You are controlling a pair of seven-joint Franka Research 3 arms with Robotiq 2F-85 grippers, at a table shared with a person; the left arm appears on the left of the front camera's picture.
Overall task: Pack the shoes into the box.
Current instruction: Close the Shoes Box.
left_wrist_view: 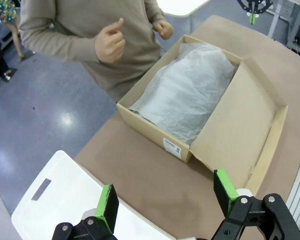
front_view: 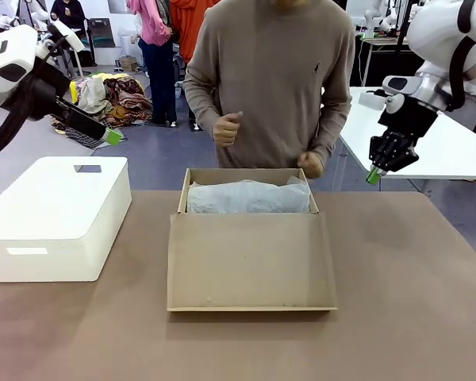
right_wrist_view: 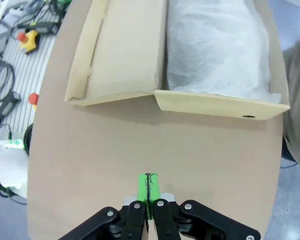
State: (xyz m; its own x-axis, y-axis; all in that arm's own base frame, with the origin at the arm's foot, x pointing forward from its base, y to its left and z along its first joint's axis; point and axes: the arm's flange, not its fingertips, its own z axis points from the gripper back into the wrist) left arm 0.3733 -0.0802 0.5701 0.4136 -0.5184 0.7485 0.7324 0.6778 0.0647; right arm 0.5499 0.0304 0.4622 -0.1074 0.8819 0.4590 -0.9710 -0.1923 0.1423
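Front view: one tan cardboard box [front_view: 246, 175] sits mid-counter [front_view: 412, 317], long axis running left to right. Its flat hinged lid [front_view: 251, 266] lies open toward the robot, and crumpled white tissue paper [front_view: 248, 197] mounds inside. One smooth, rounded white plastic box [front_view: 55, 214] stands to its left. The left gripper [front_view: 111, 136] and right gripper [front_view: 374, 176] hang at either side.

Left wrist view: two green-padded fingers [left_wrist_view: 109, 205] spread wide, empty.

Right wrist view: two fingers [right_wrist_view: 144, 192] pressed together over bare counter.
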